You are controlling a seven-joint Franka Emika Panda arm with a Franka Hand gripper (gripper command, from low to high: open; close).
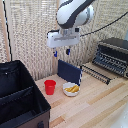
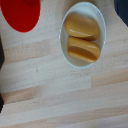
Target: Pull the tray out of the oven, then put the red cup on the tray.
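gripper (image 1: 61,52) hangs high above the wooden table (image 1: 95,107), its two blue-tipped fingers spread apart with nothing between them. directly below it stands an upright dark blue panel (image 1: 69,72), and in front of that panel sits the white bowl (image 1: 71,89) holding yellow pieces; the wrist view looks straight down on that bowl (image 2: 84,34).

taking the bowl as landmark: the red cup (image 1: 50,87) stands just beside it, toward the exterior view's left, upright and untouched, and its red also fills one corner of the wrist view (image 2: 20,14). the oven (image 1: 113,55) sits well away from the bowl toward the exterior view's right, at the table's far edge. the tray (image 1: 96,73) lies in front of the oven, between it and the bowl, looking already drawn out, its long axis running along the oven's front.

judging from this, the cup is the nearer target: the gripper would need to shift from above the bowl toward the cup and descend. a large black fabric box (image 1: 20,97) stands just beyond the cup, away from the bowl.
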